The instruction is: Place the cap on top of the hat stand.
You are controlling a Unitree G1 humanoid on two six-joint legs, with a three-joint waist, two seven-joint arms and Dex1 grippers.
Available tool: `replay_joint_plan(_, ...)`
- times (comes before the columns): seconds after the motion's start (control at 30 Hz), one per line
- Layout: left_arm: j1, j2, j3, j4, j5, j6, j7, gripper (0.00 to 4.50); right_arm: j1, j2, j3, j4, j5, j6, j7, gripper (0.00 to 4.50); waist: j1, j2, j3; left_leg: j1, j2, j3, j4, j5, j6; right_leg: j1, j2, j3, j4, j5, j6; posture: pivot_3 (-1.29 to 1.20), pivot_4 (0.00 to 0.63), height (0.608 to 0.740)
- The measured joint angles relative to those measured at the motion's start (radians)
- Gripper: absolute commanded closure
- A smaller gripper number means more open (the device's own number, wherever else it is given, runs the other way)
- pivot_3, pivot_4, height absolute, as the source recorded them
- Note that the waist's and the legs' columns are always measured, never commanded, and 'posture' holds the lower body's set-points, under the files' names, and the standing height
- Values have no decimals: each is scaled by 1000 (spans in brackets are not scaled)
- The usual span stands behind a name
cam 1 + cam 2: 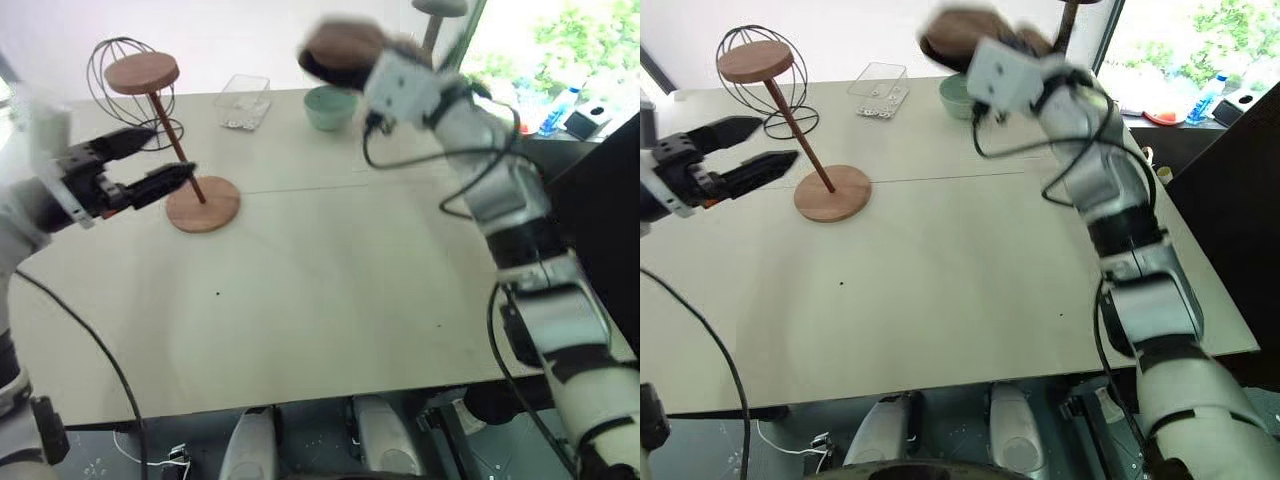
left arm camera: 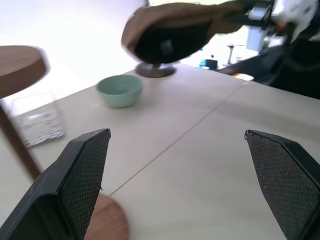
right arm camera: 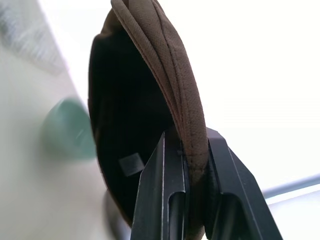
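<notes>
The brown cap [image 1: 340, 50] hangs in the air above the far side of the table, over the teal bowl [image 1: 330, 108]. My right gripper [image 3: 186, 142] is shut on the cap's edge, and the cap's dark lining faces the table. The reddish-brown hat stand [image 1: 142, 72] stands at the far left, with a bare disc top, a slanted rod and a round base [image 1: 203, 205]. My left gripper [image 1: 172, 153] is open, just left of the rod at mid height, with nothing between its fingers. I cannot tell whether it touches the rod.
A black wire globe stand [image 1: 105, 55] sits right behind the hat stand. A clear plastic box [image 1: 243, 100] lies between it and the bowl. A grey pedestal stand [image 1: 438, 10] is at the far edge. The beige table [image 1: 330, 300] stretches towards me.
</notes>
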State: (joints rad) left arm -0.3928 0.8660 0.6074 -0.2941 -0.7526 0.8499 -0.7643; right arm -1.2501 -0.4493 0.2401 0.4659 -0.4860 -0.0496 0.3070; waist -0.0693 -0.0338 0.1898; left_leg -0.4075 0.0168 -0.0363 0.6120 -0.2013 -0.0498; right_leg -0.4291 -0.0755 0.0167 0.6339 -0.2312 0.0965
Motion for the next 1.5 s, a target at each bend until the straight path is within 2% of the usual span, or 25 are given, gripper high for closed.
replay_joint_plan(0.2, 128, 79, 270, 0, -17, 33, 48, 0, -241, 139, 11, 287, 33, -189, -58, 4452, -3, 0, 0, 0, 0, 1, 0, -1, 1, 0, 0, 0, -1, 0, 0, 0, 150, 740)
replay_joint_plan(0.37, 199, 145, 442, 28, -25, 50, 39, 0, -337, 293, 32, 432, 60, -310, -69, 4452, -1, 0, 0, 0, 0, 0, 0, -1, 1, 0, 0, 0, -1, 0, -1, 0, 150, 740)
replay_joint_plan(0.5, 244, 159, 519, 45, -25, 66, 29, 0, -387, 384, 46, 516, 62, -362, -98, 4452, 1, 0, 0, 0, 0, 0, 0, -1, 0, 0, -1, 0, -2, -2, -4, 0, 150, 740)
replay_joint_plan(0.67, 238, 178, 527, 23, -55, 107, 60, 0, -397, 451, 61, 585, 63, -387, -102, 4452, 0, -1, 0, 0, 0, 0, 0, -1, 0, 1, -2, 0, -2, -2, -5, 0, 150, 740)
replay_joint_plan(0.8, 169, 179, 506, -34, -120, 153, 147, 0, -370, 497, 93, 653, 50, -393, -100, 4452, 0, -3, -1, 0, 0, 0, 0, -1, 0, 0, -2, -1, -1, -2, -4, 0, 150, 740)
replay_joint_plan(1.0, 173, 179, 449, -70, -133, 166, 198, 0, -342, 511, 118, 700, 29, -391, -116, 4452, -2, -3, -1, 0, 0, 0, -1, -1, 0, -1, -1, -1, -1, -1, -2, 0, 150, 740)
replay_joint_plan(1.47, 173, 191, 425, 58, -93, 94, 155, 0, -170, 465, 197, 498, -61, -411, -168, 4452, -2, -3, -1, 0, 0, 0, -1, -1, 0, -1, -1, -1, -1, 0, -1, 0, 150, 740)
replay_joint_plan(1.5, 171, 191, 420, 65, -86, 85, 155, 0, -162, 465, 204, 489, -68, -408, -169, 4064, -2, -3, -1, 0, 0, 0, -1, -1, 0, -1, -1, -1, -1, 0, -1, 0, 150, 740)
